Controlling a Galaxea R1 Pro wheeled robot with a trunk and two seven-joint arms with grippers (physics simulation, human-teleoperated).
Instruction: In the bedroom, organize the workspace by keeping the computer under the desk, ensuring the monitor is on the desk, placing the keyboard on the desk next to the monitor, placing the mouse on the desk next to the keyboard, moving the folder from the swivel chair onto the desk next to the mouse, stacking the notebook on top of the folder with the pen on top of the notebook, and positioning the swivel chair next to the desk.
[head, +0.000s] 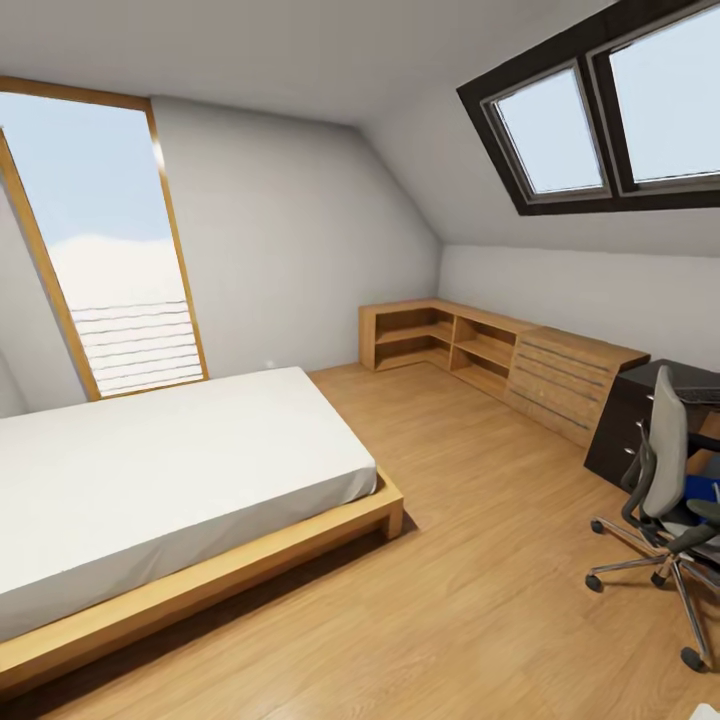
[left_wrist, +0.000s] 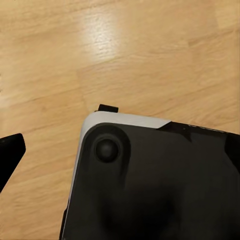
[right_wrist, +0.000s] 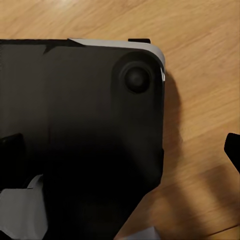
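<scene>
The swivel chair, with a grey back, black armrests and a chrome star base, stands at the right edge of the head view. The blue folder lies on its seat, partly hidden behind the backrest. Behind the chair is the end of the black desk with its drawers, cut off by the frame. In the left wrist view my left gripper hangs over my own black base and the wood floor, with one fingertip at the picture's edge. My right gripper likewise has its fingers spread to the picture's edges, holding nothing.
A low bed with a white mattress takes up the left half of the room. A light-wood dresser and open shelves line the far wall under the sloped ceiling. Bare wood floor stretches between the bed and the chair.
</scene>
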